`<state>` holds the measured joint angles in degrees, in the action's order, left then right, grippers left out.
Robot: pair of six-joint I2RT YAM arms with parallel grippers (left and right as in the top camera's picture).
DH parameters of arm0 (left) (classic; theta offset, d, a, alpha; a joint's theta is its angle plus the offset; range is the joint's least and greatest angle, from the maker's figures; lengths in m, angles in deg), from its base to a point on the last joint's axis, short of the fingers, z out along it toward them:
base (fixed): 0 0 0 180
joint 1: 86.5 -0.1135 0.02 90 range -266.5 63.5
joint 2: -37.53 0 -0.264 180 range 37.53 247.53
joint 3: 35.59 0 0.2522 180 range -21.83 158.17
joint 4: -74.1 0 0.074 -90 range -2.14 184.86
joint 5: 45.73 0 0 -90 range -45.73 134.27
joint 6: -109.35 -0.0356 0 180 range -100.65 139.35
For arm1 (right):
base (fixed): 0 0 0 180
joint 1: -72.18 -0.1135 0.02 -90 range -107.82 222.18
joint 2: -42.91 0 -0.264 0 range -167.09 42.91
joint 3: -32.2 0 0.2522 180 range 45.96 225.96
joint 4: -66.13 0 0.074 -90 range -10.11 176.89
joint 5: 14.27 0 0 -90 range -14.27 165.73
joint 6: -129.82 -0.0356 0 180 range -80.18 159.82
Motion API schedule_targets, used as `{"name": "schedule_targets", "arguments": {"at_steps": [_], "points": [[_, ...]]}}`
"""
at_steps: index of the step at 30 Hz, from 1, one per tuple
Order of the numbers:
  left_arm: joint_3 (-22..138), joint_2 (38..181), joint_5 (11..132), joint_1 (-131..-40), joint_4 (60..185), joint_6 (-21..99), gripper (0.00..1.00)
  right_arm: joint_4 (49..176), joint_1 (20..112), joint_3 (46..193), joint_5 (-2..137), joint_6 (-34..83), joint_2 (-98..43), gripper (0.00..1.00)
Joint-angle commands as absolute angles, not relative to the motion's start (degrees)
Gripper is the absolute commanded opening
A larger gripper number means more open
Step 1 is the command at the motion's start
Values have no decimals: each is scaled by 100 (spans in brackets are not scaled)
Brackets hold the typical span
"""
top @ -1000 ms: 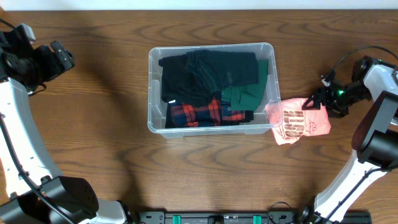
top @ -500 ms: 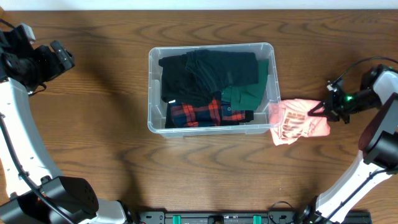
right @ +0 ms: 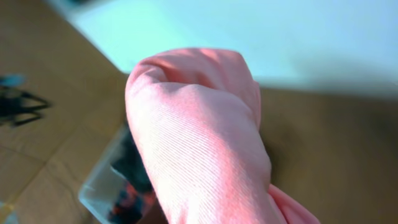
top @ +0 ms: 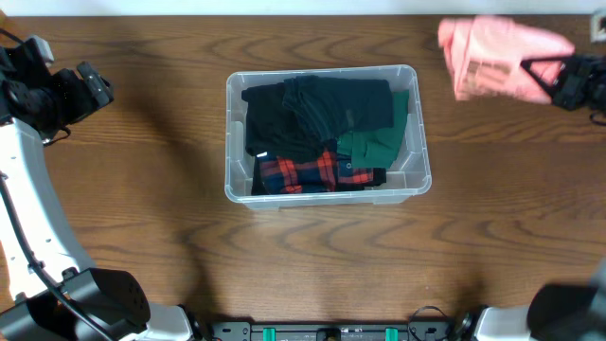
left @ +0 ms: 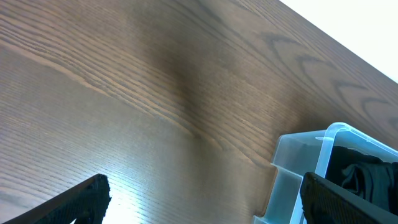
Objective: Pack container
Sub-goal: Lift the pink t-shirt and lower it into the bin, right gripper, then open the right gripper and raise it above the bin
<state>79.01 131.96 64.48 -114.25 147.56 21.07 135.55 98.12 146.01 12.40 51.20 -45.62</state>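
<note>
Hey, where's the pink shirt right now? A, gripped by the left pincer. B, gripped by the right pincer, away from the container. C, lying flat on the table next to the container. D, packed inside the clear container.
B: the right pincer is shut on the pink shirt, off to the right of the container, which holds only dark, green and plaid clothes; the left pincer is open and empty.

White left arm [top: 21, 180] (black claw [left: 214, 198])
</note>
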Motion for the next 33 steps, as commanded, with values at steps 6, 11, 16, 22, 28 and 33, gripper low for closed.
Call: {"name": "schedule_targets", "arguments": {"at_steps": [6, 11, 16, 22, 28, 33], "points": [[7890, 13194, 6434, -11445, 14763, 2139, 98, 12945, 8441, 14603, -155, 3992, -4223, 1], [7890, 13194, 6434, -11445, 14763, 2139, 98, 13015, 7329, 14341, 1550, 2781, -4414, 1], [7890, 13194, 6434, -11445, 14763, 2139, 98, 13048, 6564, 13771, 2977, 1633, -4639, 1], [7890, 13194, 6434, -11445, 14763, 2139, 98, 12779, 6103, 12822, 3198, 1059, -4912, 1], [7890, 13194, 6434, -11445, 14763, 2139, 98, 12390, 5888, 11758, 3766, 388, -5002, 1], [7890, 13194, 6434, -11445, 14763, 2139, 98, 12130, 5849, 11126, 3998, -93, -5002, 1]]}}
